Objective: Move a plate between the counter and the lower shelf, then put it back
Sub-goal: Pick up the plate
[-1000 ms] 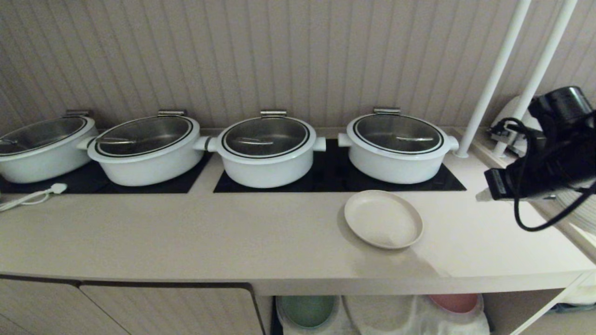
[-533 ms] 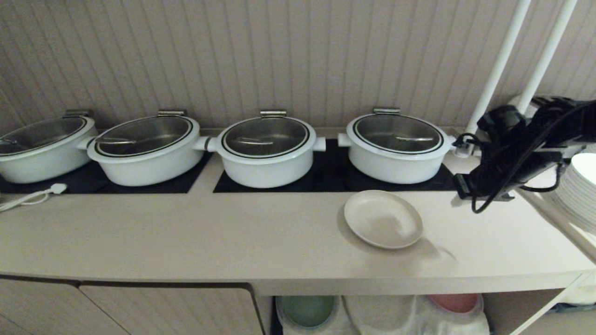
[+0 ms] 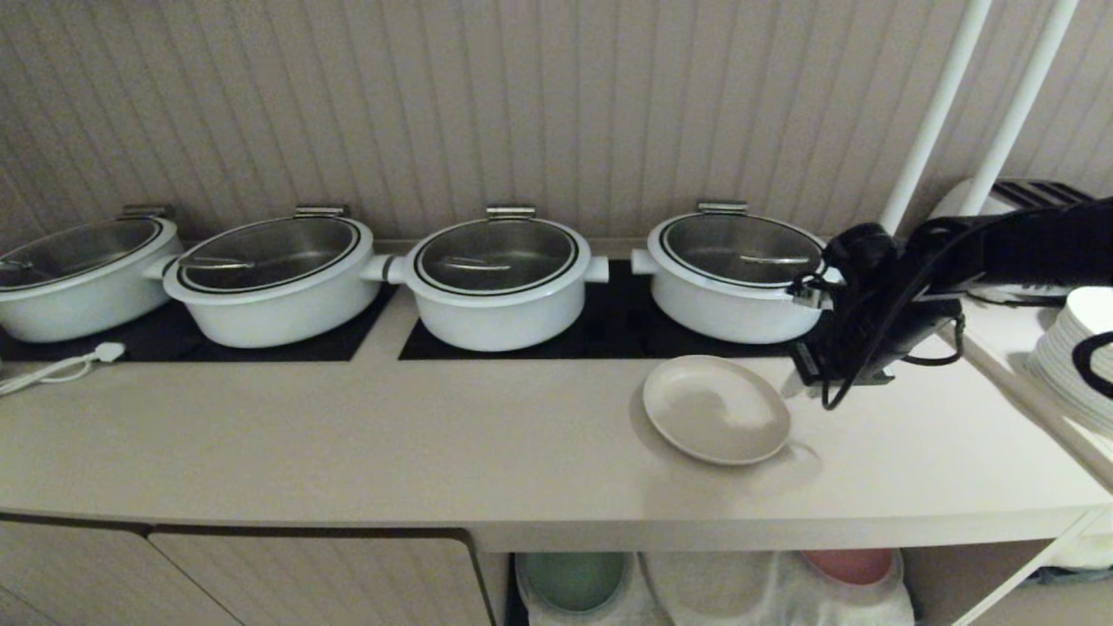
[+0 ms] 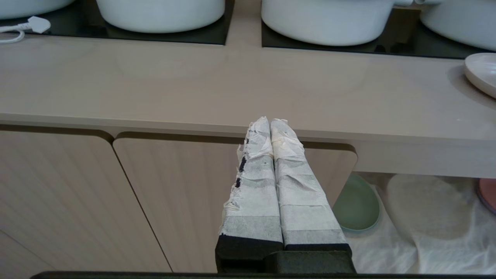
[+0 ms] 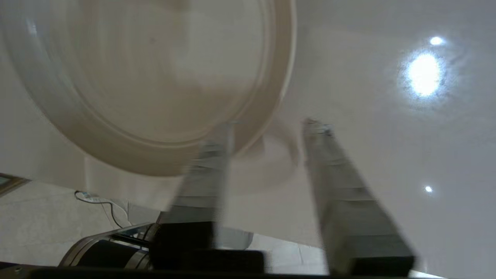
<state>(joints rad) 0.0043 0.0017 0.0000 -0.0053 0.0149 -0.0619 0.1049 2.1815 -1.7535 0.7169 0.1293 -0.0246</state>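
The cream-beige plate (image 3: pixel 716 409) lies flat on the counter (image 3: pixel 435 452), in front of the rightmost pot. My right gripper (image 3: pixel 804 381) hovers just right of the plate, pointing down at the countertop. In the right wrist view the right gripper (image 5: pixel 271 123) is open with nothing between its fingers; one fingertip (image 5: pixel 226 130) overlaps the rim of the plate (image 5: pixel 147 77). My left gripper (image 4: pixel 270 121) is shut and empty, parked low in front of a cabinet door. The lower shelf (image 3: pixel 713 591), with its white cloth, shows under the counter.
Several white lidded pots (image 3: pixel 739 274) stand on black hob panels behind the plate. Stacked white plates (image 3: pixel 1078 356) and two white poles (image 3: pixel 930 122) are at the right. A green plate (image 3: pixel 574 578) and a pink plate (image 3: pixel 848 565) lie on the shelf cloth. A white plug (image 3: pixel 104 352) lies far left.
My right arm has swung in from the right edge, leftward and down, until the gripper is beside the plate. The plate and the left arm have not moved.
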